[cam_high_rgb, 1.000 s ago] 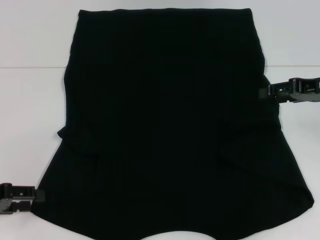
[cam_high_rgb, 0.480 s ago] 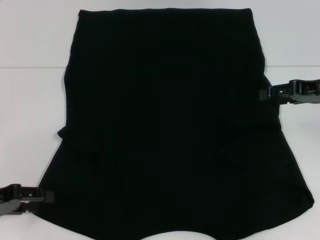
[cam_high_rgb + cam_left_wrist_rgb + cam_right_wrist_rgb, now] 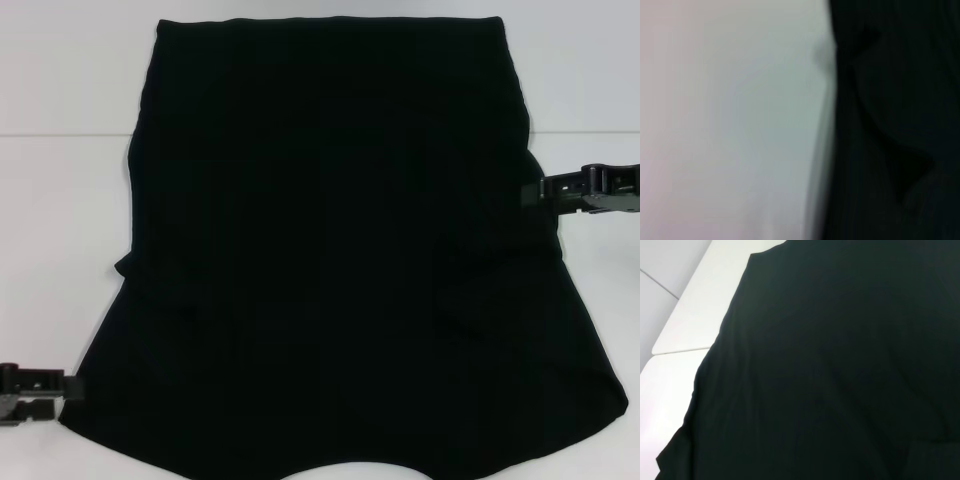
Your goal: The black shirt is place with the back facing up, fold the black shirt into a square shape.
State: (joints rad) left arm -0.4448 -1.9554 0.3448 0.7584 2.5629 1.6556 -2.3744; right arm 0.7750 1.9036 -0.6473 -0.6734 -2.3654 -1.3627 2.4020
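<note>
A black shirt (image 3: 330,250) lies spread flat on a white table (image 3: 60,200), filling most of the head view. Its blank side faces up; no lettering shows. The far edge is straight and runs close to the table's back edge, while the near edge curves in and is cut off by the bottom of the picture. Faint creases mark both sides, but the cloth is so dark that folds and sleeves are hard to make out. The left gripper (image 3: 68,385) sits low at the shirt's near left corner, its tips right at the cloth edge; most of it is cut off by the picture's border, and I cannot tell whether it is pinching the fabric or merely beside it. The right gripper (image 3: 528,192) reaches in from the right side, about midway along the shirt's edge, its tips meeting the fabric; whether it is clenched or released cannot be told either. The left wrist view is blurred, showing only table beside dark cloth (image 3: 895,125). The right wrist view shows shirt (image 3: 840,365) across the table.
</note>
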